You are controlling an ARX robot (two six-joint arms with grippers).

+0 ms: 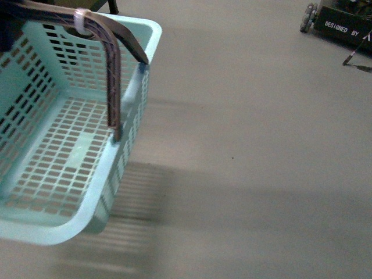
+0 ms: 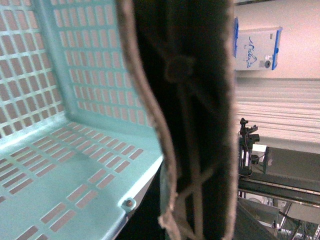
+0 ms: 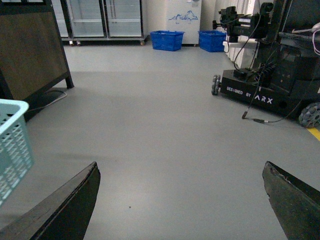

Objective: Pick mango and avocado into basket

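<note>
The light teal basket (image 1: 70,168) hangs above the grey floor at the left of the front view, with nothing in it. Its brown-grey handle (image 1: 114,75) swings up over the rim, with a white zip tie (image 1: 79,20) near the top. My left gripper is shut on the basket's handle (image 2: 190,125), which fills the middle of the left wrist view; the gripper itself is hidden behind it. The basket's lattice floor (image 2: 55,175) shows below. My right gripper (image 3: 180,175) is open over bare floor, a corner of the basket (image 3: 12,140) beside it. The mango and the avocado are out of view.
A black wheeled robot base (image 3: 265,85) marked ARX stands at the right with a cable on the floor (image 3: 260,119). A dark wooden cabinet (image 3: 30,55) is at the left. Two blue crates (image 3: 167,40) and glass-door fridges (image 3: 105,17) line the far wall.
</note>
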